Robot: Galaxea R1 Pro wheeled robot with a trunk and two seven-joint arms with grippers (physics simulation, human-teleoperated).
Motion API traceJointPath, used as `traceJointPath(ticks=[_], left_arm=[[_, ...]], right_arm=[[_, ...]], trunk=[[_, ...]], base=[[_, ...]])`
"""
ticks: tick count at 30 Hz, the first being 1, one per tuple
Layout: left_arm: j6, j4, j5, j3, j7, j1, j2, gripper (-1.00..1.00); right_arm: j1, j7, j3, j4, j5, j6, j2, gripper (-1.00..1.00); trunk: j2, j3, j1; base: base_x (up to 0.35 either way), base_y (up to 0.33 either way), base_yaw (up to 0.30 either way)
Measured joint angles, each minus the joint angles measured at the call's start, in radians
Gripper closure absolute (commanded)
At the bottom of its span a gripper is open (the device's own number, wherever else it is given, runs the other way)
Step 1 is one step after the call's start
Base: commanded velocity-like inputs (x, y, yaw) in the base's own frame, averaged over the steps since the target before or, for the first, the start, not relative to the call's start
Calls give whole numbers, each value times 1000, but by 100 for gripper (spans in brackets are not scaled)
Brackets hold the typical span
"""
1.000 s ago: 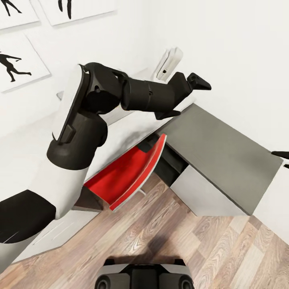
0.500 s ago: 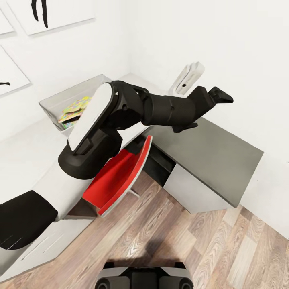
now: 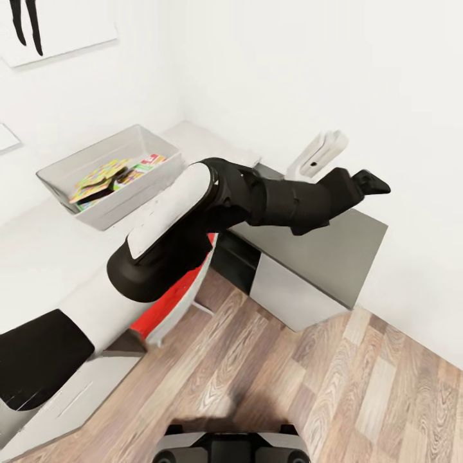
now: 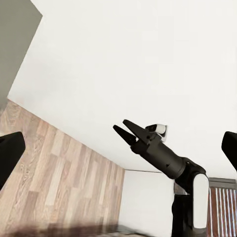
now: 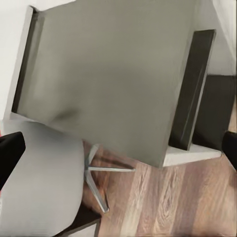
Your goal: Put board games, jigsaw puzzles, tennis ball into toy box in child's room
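Fingers (image 4: 10, 154) of the left gripper (image 3: 372, 182) sit wide apart with nothing between them, and the arm is still stretched out over the dark lower part of the desk (image 3: 321, 247). The right gripper (image 4: 127, 132) is also spread and empty, its fingers (image 5: 10, 150) at the far edges of its own camera above that same dark surface and a chair base. Over the last second the head camera has swung, not the furniture. The grey toy box (image 3: 128, 200) has come fully into the head view on the pale tabletop (image 3: 38, 247), well apart from both grippers. Inside it lie a bright puzzle mat (image 3: 96, 178) and what looks like a printed game box (image 3: 146, 161). Part of the job seems done, and with both grippers empty the robot is probably turning to find the remaining toys
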Motion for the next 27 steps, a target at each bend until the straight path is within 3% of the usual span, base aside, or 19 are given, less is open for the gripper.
traceJointPath(ticks=[3,6,10,13,14,16,17,20,21,24,25,27], left_arm=[[-10,0,-5,-22,1,14,1,-100],[-16,-1,-23,-45,1,32,1,-100],[-19,-1,-36,-55,3,40,1,-100],[-21,-2,-47,-63,-4,49,0,-100],[-21,-2,-48,-63,-4,49,0,-100],[-21,-2,-52,-68,-18,53,-1,-100],[-21,-2,-53,-68,-18,54,-1,-100],[-21,-3,-57,-82,-63,66,2,-100],[-21,-3,-57,-82,-63,66,2,-100],[-20,-3,-65,-123,-112,113,10,-100],[-20,-3,-66,-124,-113,114,10,-100],[-20,-3,-96,-146,-144,154,16,-100]], right_arm=[[6,1,9,0,2,0,13,-100],[11,0,51,0,18,0,34,-100],[11,0,88,0,44,0,43,-100],[6,-3,136,0,115,0,51,-100],[6,-3,136,0,115,0,51,-100],[-3,-4,160,1,193,0,55,-100],[-3,-4,160,1,194,0,55,-100],[-21,0,182,1,311,0,62,-100],[-21,0,182,1,311,0,62,-100],[-32,6,194,0,379,0,74,-100],[-32,6,194,0,380,0,75,-100],[-36,9,199,0,405,0,85,-100]], trunk=[[0,4,0],[0,8,0],[0,13,0],[0,17,0],[0,18,0],[0,21,0],[0,22,0],[0,26,0],[0,28,0],[0,31,0],[0,33,0],[0,35,0]], base=[[-279,0,-197],[-299,0,-197],[-246,0,-197],[-138,0,-197],[-102,0,-197],[-82,0,-196],[-65,0,-196],[-45,0,-196],[-33,0,-196],[-23,0,-195],[-17,0,-195],[-12,0,-195]])
